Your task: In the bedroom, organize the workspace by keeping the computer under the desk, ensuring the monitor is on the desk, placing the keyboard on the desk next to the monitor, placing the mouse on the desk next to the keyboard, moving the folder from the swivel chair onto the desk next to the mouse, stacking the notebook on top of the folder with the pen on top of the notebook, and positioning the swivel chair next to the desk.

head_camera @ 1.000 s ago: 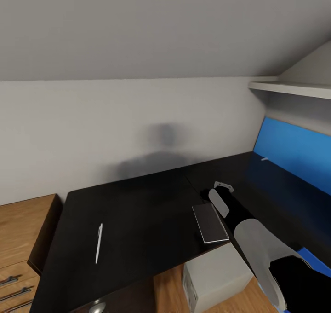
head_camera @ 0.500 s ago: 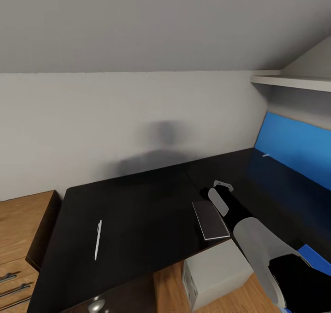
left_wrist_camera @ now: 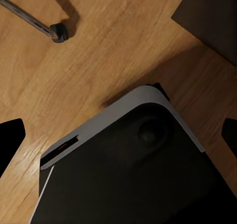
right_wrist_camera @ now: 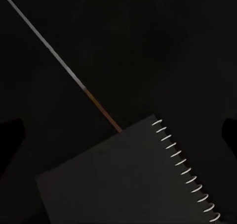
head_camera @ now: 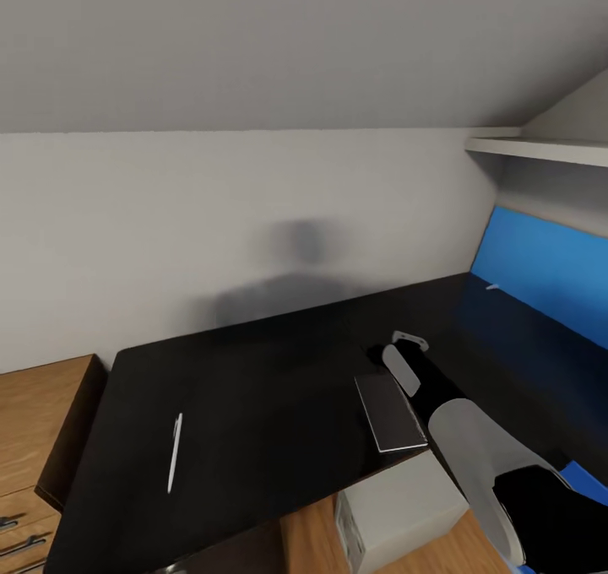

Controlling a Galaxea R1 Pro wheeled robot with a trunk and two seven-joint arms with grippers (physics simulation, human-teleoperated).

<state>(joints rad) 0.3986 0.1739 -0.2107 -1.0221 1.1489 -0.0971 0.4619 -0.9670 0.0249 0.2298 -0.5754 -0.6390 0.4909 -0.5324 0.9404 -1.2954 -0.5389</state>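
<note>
cam slid a bit, things stayed put | notebook (right_wrist_camera: pixel 128 177) under right jaws (right_wrist_camera: pixel 118 130), spread, empty | left jaws (left_wrist_camera: pixel 118 135) spread over floor | pen (head_camera: pixel 174 453) on counter (head_camera: pixel 253 405), grab not begun

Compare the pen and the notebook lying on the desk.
The pen is a thin white stick; the notebook is a flat dark grey rectangle with a white spiral binding. The pen lies in open desk toward the left end; the notebook sits at the front edge beside the right arm. Both lie flat on the black desk, ungripped.
</note>
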